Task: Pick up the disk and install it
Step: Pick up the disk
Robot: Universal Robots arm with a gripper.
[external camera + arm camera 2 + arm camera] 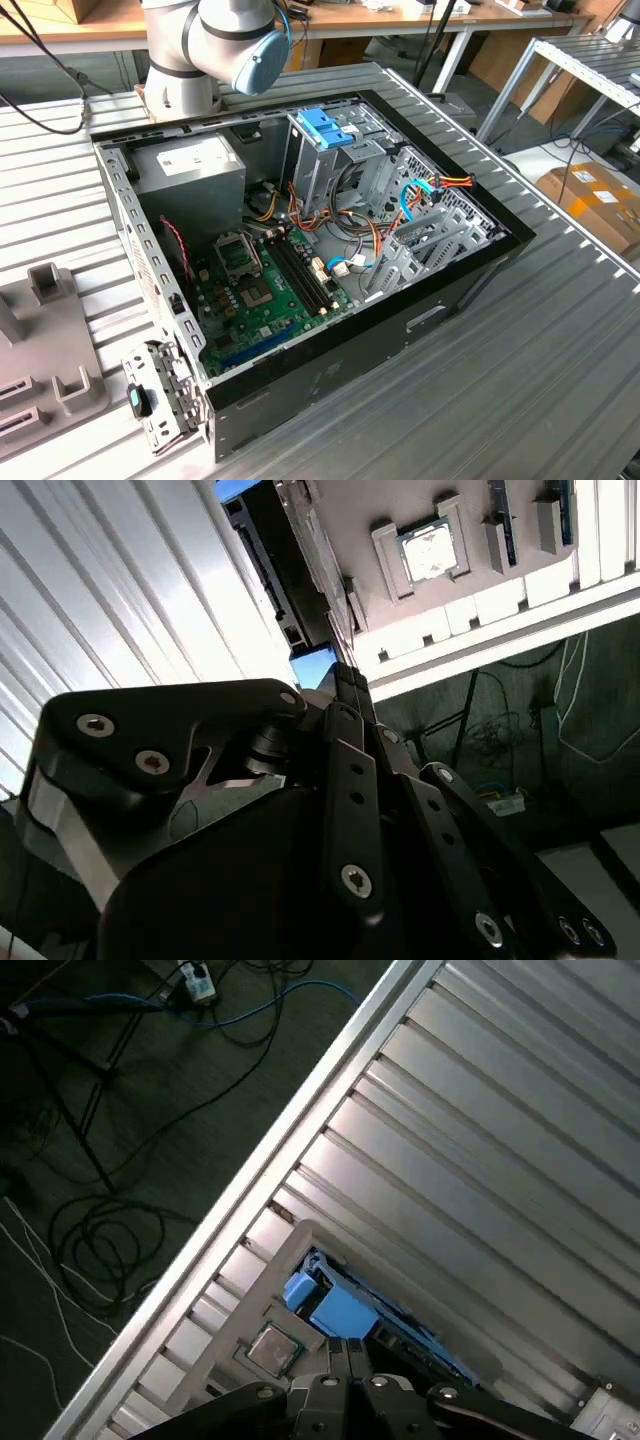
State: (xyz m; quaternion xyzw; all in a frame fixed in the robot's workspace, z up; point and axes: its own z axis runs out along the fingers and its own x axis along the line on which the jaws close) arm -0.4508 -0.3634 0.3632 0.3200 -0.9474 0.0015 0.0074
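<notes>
Jaws together near disk (338, 1312), ribbed metal table (480, 1160), cables (100, 1206) on dark floor (200, 1165)

In the exterior view the computer case (430, 320) is black outside and bare grey metal inside. It carries a green motherboard (260, 290), a grey power-supply box (190, 170) with a white sticker, a drive cage (325, 128) with a blue plastic top, and cables (440, 185) in red, orange, yellow and blue. The table (520, 400) is silver with a pattern of parallel ribs, and the arm (215, 35) is grey with a light-blue joint cap. In the first wrist view the disk (335, 1310) shows a blue frame, the gripper (348, 1350) is black, and the floor (230, 1090) is dark.
</notes>
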